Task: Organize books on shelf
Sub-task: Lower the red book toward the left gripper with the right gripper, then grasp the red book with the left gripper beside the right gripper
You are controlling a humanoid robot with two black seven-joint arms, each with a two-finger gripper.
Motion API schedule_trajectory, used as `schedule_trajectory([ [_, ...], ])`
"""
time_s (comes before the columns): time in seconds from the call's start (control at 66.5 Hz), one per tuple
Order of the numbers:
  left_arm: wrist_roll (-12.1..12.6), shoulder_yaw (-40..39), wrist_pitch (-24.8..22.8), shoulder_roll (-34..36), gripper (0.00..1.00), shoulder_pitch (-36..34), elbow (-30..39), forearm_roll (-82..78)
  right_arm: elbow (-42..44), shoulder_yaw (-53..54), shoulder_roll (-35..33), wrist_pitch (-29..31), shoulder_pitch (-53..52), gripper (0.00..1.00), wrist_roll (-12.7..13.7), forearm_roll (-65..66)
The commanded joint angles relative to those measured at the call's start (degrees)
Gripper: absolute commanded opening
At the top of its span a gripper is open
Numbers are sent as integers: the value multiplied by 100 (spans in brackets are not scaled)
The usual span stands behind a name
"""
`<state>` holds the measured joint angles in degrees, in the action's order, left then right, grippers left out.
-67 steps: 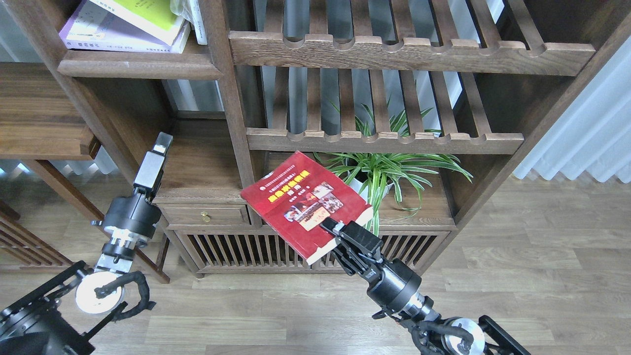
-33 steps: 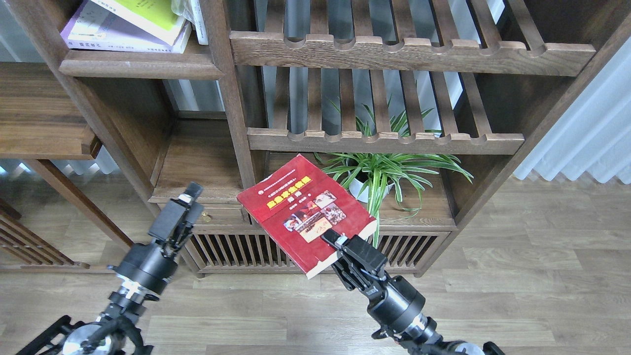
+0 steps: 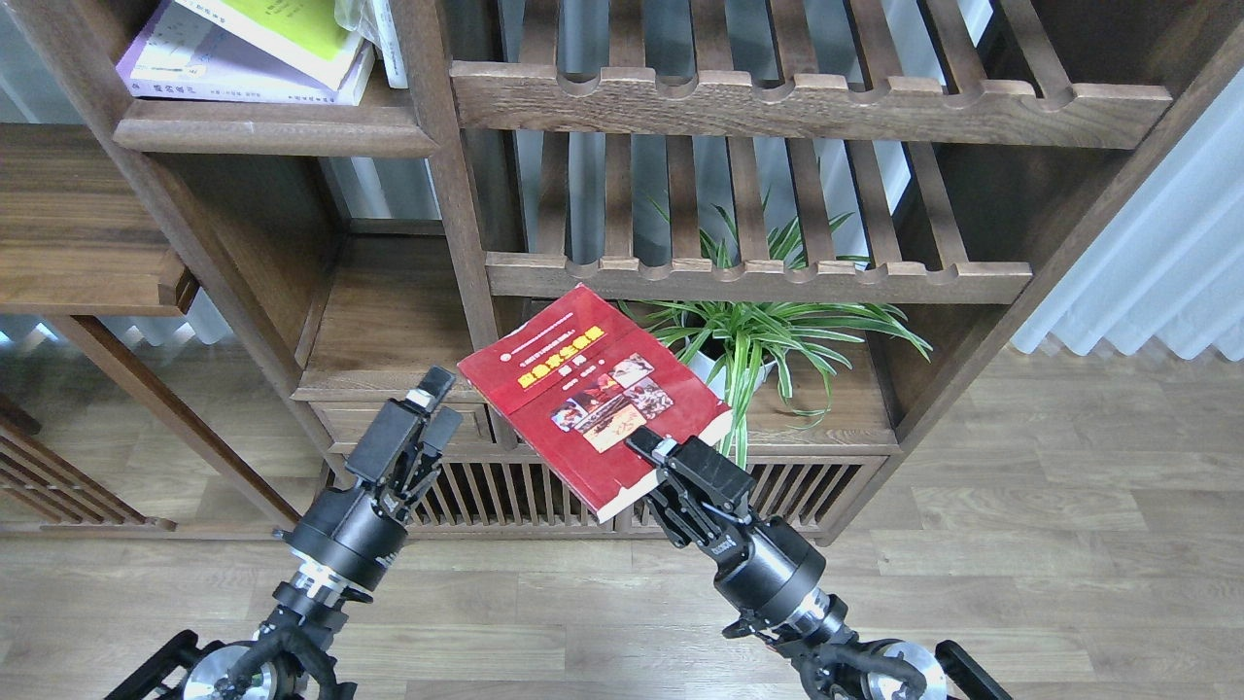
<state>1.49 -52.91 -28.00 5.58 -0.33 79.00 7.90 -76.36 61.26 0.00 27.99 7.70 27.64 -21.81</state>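
My right gripper (image 3: pixel 649 453) is shut on the lower right edge of the dark red book (image 3: pixel 573 389) with a photo on its cover. It holds the book tilted in the air in front of the cabinet's middle post. My left gripper (image 3: pixel 434 403) is just left of the book, apart from it, its fingers wide open and empty. The pale lilac-white book (image 3: pixel 185 68) lies flat on the solid shelf (image 3: pixel 272 131) at the top left. The yellow-green book (image 3: pixel 292 27) lies on top of it.
Two slatted racks (image 3: pixel 758 277) span the cabinet's right bay, above a potted spider plant (image 3: pixel 748 340). A drawer board (image 3: pixel 389 321) sits below the shelf, over a slatted base. A wooden side table (image 3: pixel 78 233) stands at the left and a curtain (image 3: pixel 1157 262) at the right.
My left arm has swung down and to the right, from beside the cabinet's left post to just left of the red book. My right gripper has held the book nearly in place.
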Motion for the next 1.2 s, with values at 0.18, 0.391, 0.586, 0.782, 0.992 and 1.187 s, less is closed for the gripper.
schedule_trajectory([
  [0.18, 79, 229, 0, -127, 100, 51, -51, -16, 16, -343, 0, 1, 21, 6, 31, 37],
  [0.391, 80, 290, 0, -294, 100, 42, -315, -16, 60, -510, 0, 1, 30, 6, 36, 54],
  [0.586, 79, 536, 0, -215, 90, 33, -324, -8, 60, -598, 0, 1, 83, 6, 36, 63],
  [0.782, 62, 642, 0, -233, 86, 16, -324, -8, 69, -624, 0, 1, 100, 6, 36, 72],
  [0.992, 36, 492, 0, -215, 99, 25, -332, 1, 69, -580, 0, 1, 100, 6, 36, 55],
  [1.187, 0, 413, 0, -189, 100, 33, -315, 186, 78, -572, 0, 1, 100, 6, 36, 37],
])
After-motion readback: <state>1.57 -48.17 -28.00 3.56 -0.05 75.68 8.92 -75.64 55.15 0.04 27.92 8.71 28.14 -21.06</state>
